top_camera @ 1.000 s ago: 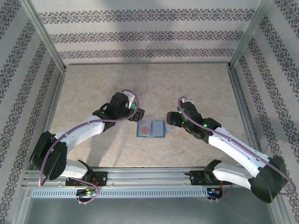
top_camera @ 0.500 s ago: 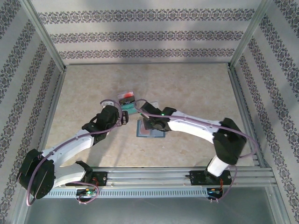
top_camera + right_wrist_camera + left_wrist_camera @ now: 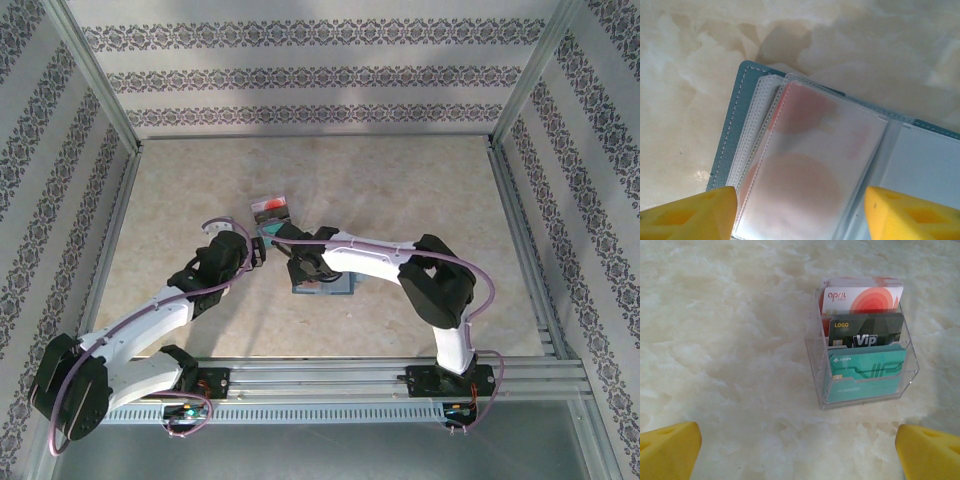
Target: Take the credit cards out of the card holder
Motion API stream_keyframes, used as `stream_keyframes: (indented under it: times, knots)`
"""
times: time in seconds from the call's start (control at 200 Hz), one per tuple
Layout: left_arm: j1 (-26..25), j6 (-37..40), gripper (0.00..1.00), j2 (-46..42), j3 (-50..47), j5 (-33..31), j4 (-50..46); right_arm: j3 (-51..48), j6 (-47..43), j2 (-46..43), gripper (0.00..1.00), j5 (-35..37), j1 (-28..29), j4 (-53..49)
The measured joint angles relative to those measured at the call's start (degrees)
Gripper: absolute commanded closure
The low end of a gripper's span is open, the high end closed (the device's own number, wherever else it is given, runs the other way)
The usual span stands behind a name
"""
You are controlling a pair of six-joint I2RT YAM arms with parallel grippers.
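Observation:
The card holder (image 3: 732, 130) is a blue-grey wallet lying open on the table, its clear sleeves fanned out. A credit card (image 3: 810, 160), white with a red circle, sits inside the top sleeve. My right gripper (image 3: 800, 215) hovers open just above that sleeve, one yellow fingertip on each side of it. From above, the right gripper (image 3: 300, 268) covers the left half of the card holder (image 3: 338, 285). My left gripper (image 3: 799, 452) is open and empty over bare table, just left of the holder (image 3: 258, 250).
A clear acrylic stand (image 3: 815, 365) holds three stacks of cards: a white-and-red one (image 3: 862, 300), a black one (image 3: 865, 332) and a teal one (image 3: 867, 372). It stands just beyond the wallet (image 3: 272, 213). The right arm's forearm reaches across the table's middle.
The right arm has swung from the holder's right side across to its left half. The left gripper has drawn back toward the near left, uncovering the acrylic stand.

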Motion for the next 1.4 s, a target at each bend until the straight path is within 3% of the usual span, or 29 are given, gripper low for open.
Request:
stream_keyframes:
  times: [0.14,0.61,0.794,1.009,1.154,1.404]
  knots:
    - [0.37,-0.07,0.01,-0.31,-0.76,-0.48,0.00,0.00,0.02,0.76,0.34,-0.76,-0.11,-0.26]
    - [0.72,-0.46,0.01,-0.31,-1.11,-0.39,0.11,-2.84,0.74,0.15,0.66,-1.88,-0.55,2.40]
    - [0.68,-0.63,0.00,-0.31,-1.11,2.80,0.61,-6.01,0.52,-2.19,0.78,-2.34,-1.14,3.06]
    - [-4.02,1.84,0.00,0.15,-1.03,5.01,2.60,-12.44,-1.03,-7.28,0.81,-4.55,-1.38,3.30]
    - [-7.63,2.51,0.00,2.40,-0.81,4.92,3.43,-16.20,-2.38,-10.23,0.76,-5.62,-2.54,3.28]
    - [-10.21,2.43,0.00,4.96,-0.81,4.46,5.57,-19.91,-3.72,-12.57,0.78,-5.70,-4.94,3.45]
